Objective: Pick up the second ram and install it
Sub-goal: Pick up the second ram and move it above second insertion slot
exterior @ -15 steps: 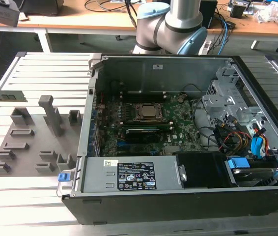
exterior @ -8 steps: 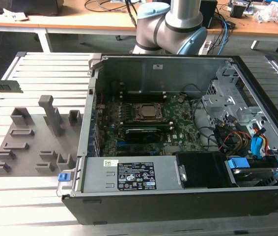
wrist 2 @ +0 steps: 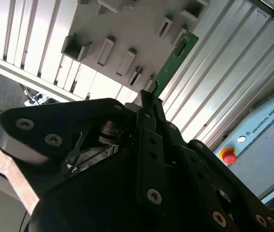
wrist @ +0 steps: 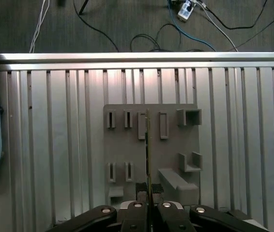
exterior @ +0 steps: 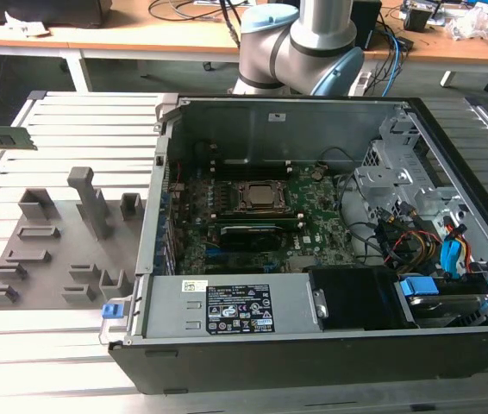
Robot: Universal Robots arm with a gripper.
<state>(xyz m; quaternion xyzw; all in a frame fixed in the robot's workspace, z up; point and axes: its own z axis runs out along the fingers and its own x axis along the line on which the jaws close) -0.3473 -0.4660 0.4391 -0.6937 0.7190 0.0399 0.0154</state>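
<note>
The second ram (wrist 2: 175, 59) is a thin green board, held up in the air above the grey fixture plate (wrist 2: 127, 29). My gripper (wrist 2: 149, 99) is shut on its middle. In the first wrist view the ram (wrist: 148, 145) appears edge-on, rising from the shut gripper (wrist: 148, 195) over the fixture plate (wrist: 127, 145). In the exterior view the ram (exterior: 3, 138) hangs at the far left, above the table and apart from the fixture plate (exterior: 54, 259). The open computer case (exterior: 270, 297) lies to the exterior view's right, with its motherboard and CPU socket (exterior: 264, 197) exposed.
The fixture plate carries upright posts (exterior: 89, 203) and several slot blocks. A slatted metal table (exterior: 54, 362) holds everything. A grey pendant with a red button (wrist 2: 229, 157) lies beside the table. The arm's base (exterior: 300, 43) stands behind the case. Cables and drive bays (exterior: 434, 233) fill the case's right.
</note>
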